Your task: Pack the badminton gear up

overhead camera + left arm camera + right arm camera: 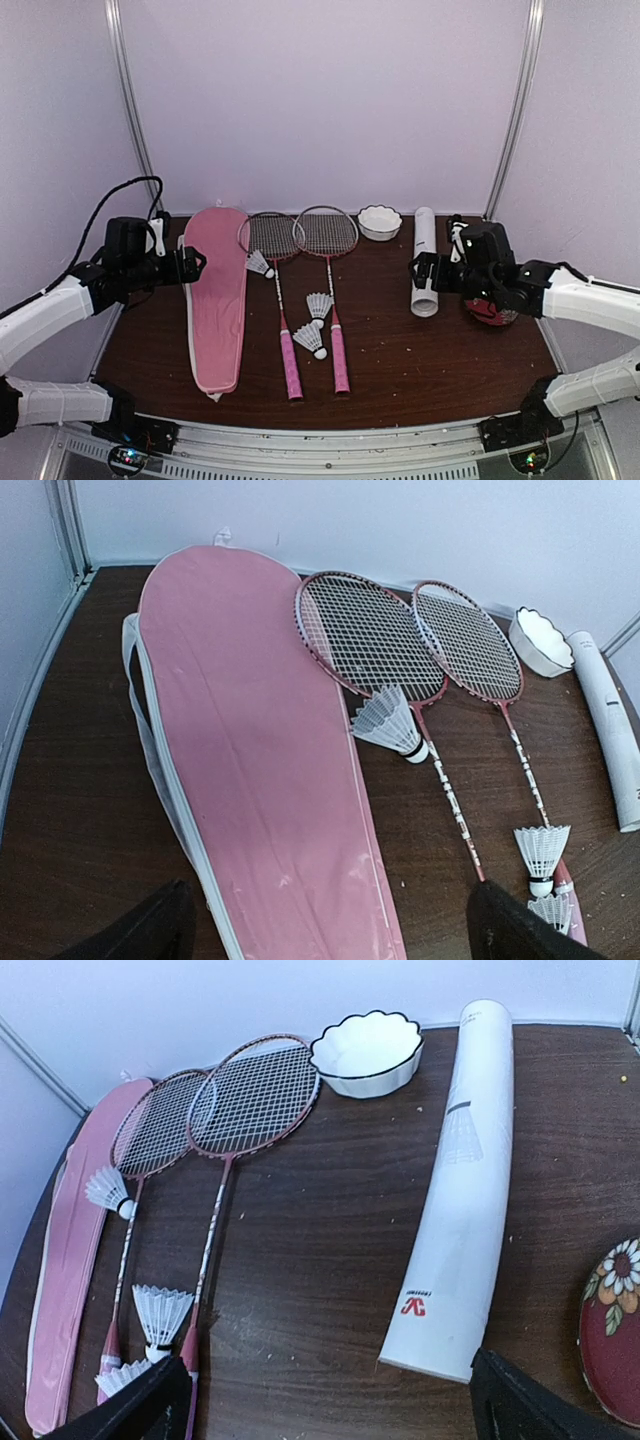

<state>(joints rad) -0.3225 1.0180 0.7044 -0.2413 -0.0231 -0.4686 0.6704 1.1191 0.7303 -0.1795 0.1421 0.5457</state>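
Nothing is packed yet: the pink cover (218, 300) lies flat along the left side of the bench (440, 360), the two rackets (305, 290) lie side by side just right of it with heads toward the far wall, and the white tube (425, 262) lies well to the right. One shuttlecock (260, 264) rests against the left racket at the base of its head; the other two shuttlecocks (315, 322) lie lower down between the shafts and pink handles. The left fingers (194, 264) hover spread wide beside the cover's head end, holding nothing; the right fingers (421, 271) hover equally wide beside the tube, also empty. The likely first step is to clear the shuttlecocks before touching the rackets, since a lifted racket would roll them away. Grip each shuttlecock lightly across the cork base, not the feathers, which will crush. Steady the tube with one arm while the other feeds each shuttlecock cork-first into the near end, which appears open. Keep the right arm clear of the white bowl (380, 222) and red dish (492, 311); neither belongs to the set. The cover's opening cannot be made out, so locate it before lifting a racket.
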